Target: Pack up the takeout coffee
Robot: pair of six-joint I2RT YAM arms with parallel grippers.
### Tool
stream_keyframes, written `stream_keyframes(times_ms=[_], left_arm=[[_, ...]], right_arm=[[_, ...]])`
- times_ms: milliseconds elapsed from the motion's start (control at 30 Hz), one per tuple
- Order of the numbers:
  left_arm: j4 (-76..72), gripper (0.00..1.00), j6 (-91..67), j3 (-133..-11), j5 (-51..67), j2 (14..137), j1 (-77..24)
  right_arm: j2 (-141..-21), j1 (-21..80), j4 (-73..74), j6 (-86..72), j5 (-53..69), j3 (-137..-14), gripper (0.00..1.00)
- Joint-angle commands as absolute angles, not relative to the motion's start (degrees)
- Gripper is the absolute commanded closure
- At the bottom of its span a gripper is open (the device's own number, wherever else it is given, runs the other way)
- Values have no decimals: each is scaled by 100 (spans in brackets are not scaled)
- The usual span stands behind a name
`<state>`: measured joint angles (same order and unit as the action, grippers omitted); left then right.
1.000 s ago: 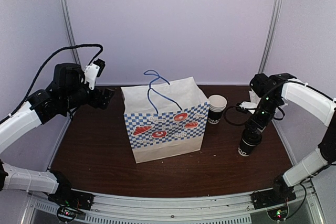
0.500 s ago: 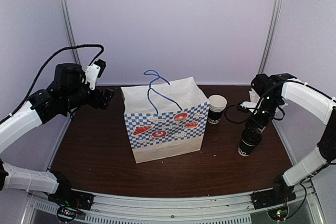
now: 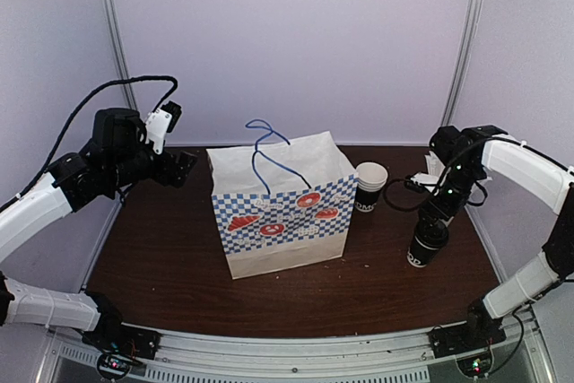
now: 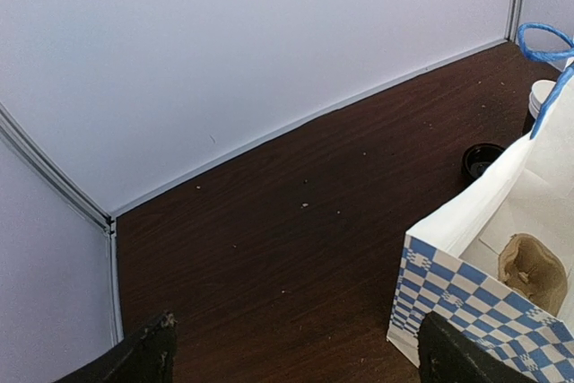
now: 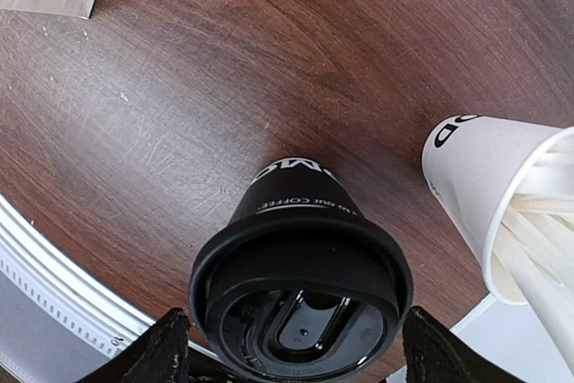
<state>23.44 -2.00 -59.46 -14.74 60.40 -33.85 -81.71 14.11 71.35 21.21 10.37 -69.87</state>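
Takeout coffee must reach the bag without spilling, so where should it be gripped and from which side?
Grip the takeout coffee on its wall just under the lid, coming straight down. It stands upright, narrows downward, and the lid's rim overhangs, so it should not slip through. The right end effector hangs above, straddling the lid.

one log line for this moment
right gripper straddles takeout coffee lid, grip unclear | left gripper open, empty | paper bag open

- Right gripper (image 5: 300, 361): fingers cropped at the bottom edge; contact with the takeout coffee (image 5: 300, 248) lid unclear.
- Straw cup (image 5: 484, 168) and paper bag (image 4: 466, 221): cropped at right edges.
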Motion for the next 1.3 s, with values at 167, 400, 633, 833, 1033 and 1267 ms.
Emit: stream_keyframes(times_ms=[167, 400, 633, 833, 1033, 1267], left_arm=[[2062, 6, -176, -5933, -1371, 6072, -3349], [2069, 6, -180, -5941, -1371, 6066, -3349], [2084, 6, -161, -5941, -1384, 6069, -3349], [2095, 6, -141, -5950, -1391, 6073, -3349], [2118, 6, -140, -5959, -1389, 6082, -3349], [2165, 6, -128, -6004, -1365, 6073, -3349]], right_arm=[[-7940, 1370, 7200, 2137, 882, -6787, 18], [-8077, 1371, 7139, 2123, 868, -6803, 18], [-8193, 1367, 7109, 2146, 939, -6768, 19], [-8248, 1368, 7120, 2167, 943, -6760, 20], [-8342, 1371, 7144, 2205, 949, -6758, 21], [-8361, 1371, 7192, 2255, 979, -6768, 21]])
